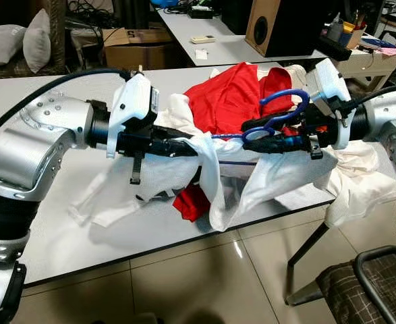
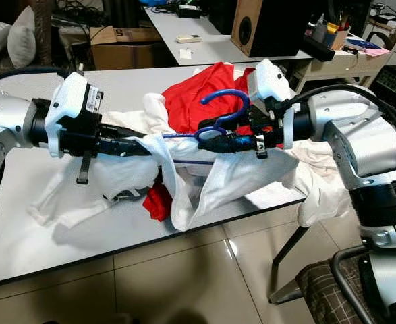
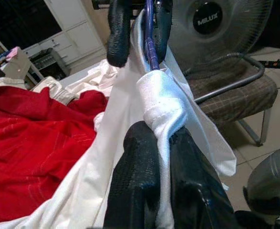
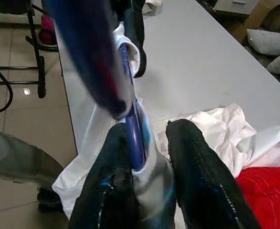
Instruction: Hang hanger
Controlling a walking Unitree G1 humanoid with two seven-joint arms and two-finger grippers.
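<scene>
From the head views, both arms are stretched over the front edge of the surface [image 1: 63, 229], meeting above the heap of red clothing [image 1: 228, 98]. The right gripper [image 1: 251, 137] is open around the blue hanger [image 1: 285, 108] near its neck, hook curling up just in front of the red heap. The left gripper [image 1: 191, 150] is buried in the white shirt [image 1: 265, 182], which drapes off the hanger and down past the surface edge.

Left wrist view: the left jaws are clamped on a bunched white hem, and the hanger's thin blue bar runs straight ahead to the other gripper's fingertips [image 3: 118, 33]. A fan [image 3: 221, 28] and a chair [image 3: 235, 90] stand beyond, away from the red heap.

Right wrist view: the right jaws are open around the blue bar with white cloth alongside.

My read: they're seating the shirt on the hanger, not hanging yet. Next, the left needs to pull the shoulder over the bar's end, then the hook needs a rail, and I can't see one.
</scene>
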